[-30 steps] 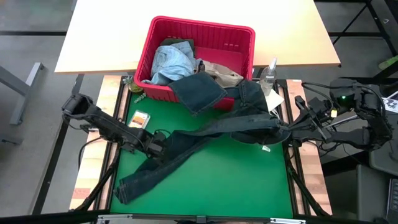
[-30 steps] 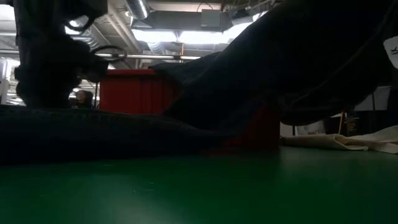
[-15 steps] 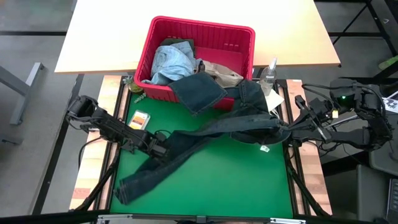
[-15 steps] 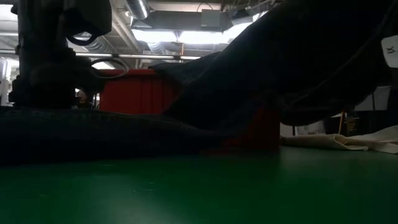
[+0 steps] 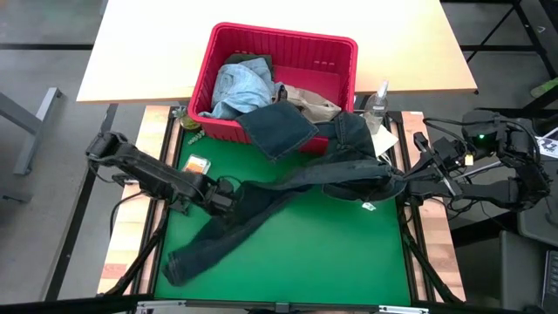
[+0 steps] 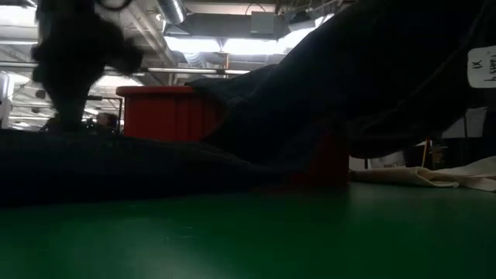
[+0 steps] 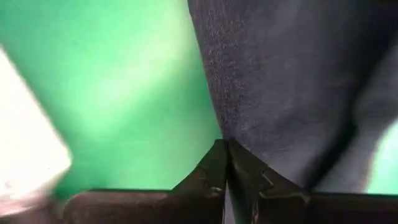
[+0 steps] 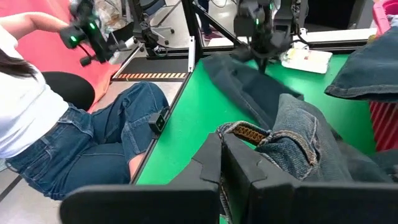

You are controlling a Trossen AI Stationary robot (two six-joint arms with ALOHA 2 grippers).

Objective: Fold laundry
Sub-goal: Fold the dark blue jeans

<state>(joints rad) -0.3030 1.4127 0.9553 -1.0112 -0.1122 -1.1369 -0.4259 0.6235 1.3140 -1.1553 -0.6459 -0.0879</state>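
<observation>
Jeans (image 5: 288, 187) lay stretched across the green worktop (image 5: 296, 253) — left tool (image 5: 225, 201) pinched a leg edge, right tool (image 5: 394, 181) gripped the waistband — likely to pull them flat for folding.

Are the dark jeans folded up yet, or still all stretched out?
Stretched out, not folded. The jeans sprawl across the green mat, one leg trailing toward a corner, the top draped on the red basket.

Counted on and about the table: one pair of dark navy jeans (image 5: 288, 187), one light blue denim piece (image 5: 240, 87), one beige khaki piece (image 5: 307, 98), one red basket (image 5: 336, 54), one spray bottle (image 5: 377, 103), two arms, one seated person (image 8: 37, 118)
</observation>
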